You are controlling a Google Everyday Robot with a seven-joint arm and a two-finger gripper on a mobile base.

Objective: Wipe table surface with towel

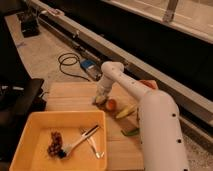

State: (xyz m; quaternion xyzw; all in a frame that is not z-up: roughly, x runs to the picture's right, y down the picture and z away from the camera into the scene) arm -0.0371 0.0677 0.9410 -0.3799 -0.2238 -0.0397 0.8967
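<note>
lab-like workspace, speckled floor (40, 55), loose black cable (67, 62), gripper (100, 99) over table surface (70, 95)

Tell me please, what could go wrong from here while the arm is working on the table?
1. The gripper is low on the table surface, right beside a small orange object; a sweep might knock it away.
2. A yellow item and a green one lie close by and could be pushed off the edge.
3. The yellow tray sits near; a wide stroke might bump it.
</note>
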